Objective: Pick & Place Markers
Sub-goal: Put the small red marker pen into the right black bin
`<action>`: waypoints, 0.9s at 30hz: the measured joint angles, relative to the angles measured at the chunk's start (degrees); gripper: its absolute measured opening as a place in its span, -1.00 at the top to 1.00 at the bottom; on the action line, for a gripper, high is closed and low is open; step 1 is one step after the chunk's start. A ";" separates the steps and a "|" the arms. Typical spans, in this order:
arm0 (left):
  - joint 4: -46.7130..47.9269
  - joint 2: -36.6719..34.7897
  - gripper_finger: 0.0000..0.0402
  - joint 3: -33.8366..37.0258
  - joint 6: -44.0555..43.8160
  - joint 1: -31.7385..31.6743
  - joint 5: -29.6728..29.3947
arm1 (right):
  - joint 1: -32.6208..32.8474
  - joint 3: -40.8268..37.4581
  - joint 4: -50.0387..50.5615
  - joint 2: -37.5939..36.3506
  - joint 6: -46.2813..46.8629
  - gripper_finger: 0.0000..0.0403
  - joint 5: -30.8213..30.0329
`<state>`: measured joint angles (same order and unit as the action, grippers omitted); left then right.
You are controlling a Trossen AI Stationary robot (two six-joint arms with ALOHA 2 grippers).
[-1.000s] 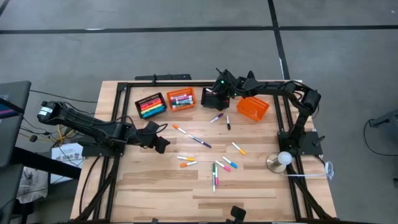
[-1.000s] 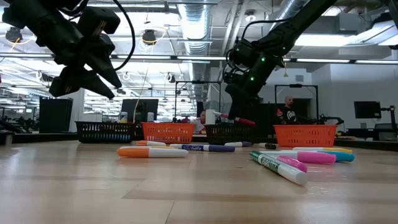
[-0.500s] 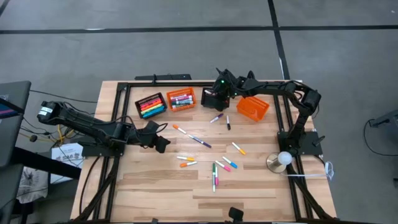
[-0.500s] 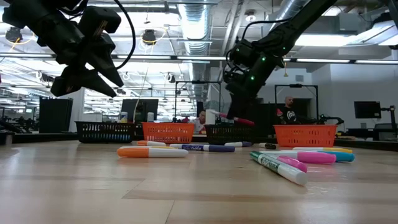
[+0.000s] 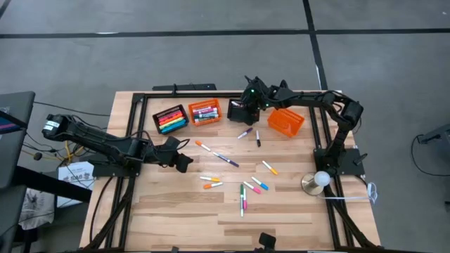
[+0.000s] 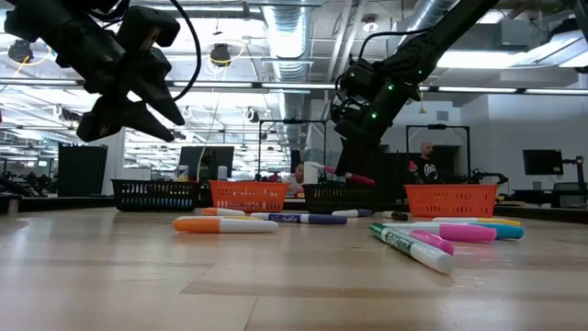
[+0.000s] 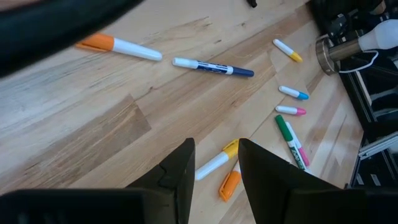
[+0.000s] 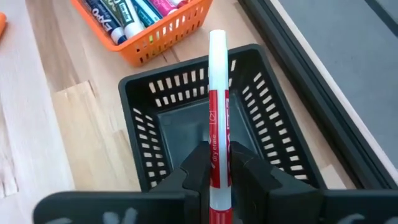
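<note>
My right gripper (image 5: 244, 105) hangs over an empty black basket (image 8: 186, 124) at the table's far side, shut on a red and white marker (image 8: 218, 106). My left gripper (image 7: 214, 168) hovers open above the table's left half (image 5: 181, 159) with nothing between its fingers. Several markers lie flat on the wood, among them an orange-capped one (image 7: 118, 46), a blue one (image 7: 213, 67), a green one (image 5: 242, 200) and a purple one (image 5: 244, 132). My right gripper pinches the marker's red-printed barrel (image 8: 219, 158) between its two fingers. The marker lies across the fingers, and its white end (image 8: 217, 43) juts out ahead of them. The fingers slant down from the table's right side. The marker is lifted clear above the black basket.
An orange basket (image 5: 204, 112) and a black basket (image 5: 170, 118), both holding markers, stand left of the empty one. Another orange basket (image 5: 285, 121) stands to its right. A lamp on a round base (image 5: 318, 181) stands at the right edge. People show in the room behind (image 6: 424, 158).
</note>
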<state>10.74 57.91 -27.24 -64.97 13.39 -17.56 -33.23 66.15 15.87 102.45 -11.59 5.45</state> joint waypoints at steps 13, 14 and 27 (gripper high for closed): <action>-0.95 0.00 0.40 0.00 -0.02 0.02 0.00 | 0.08 0.00 0.42 -0.02 -1.35 0.74 0.63; -1.01 0.00 0.40 0.00 -0.02 0.02 0.00 | 0.11 0.00 0.43 -0.02 -1.80 0.74 0.63; -1.39 0.00 0.40 0.00 -0.02 0.02 0.02 | 0.22 0.00 1.75 -0.02 -3.21 0.74 3.68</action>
<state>9.34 57.91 -27.24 -64.99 13.41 -17.54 -33.01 66.15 17.63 102.43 -14.80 9.13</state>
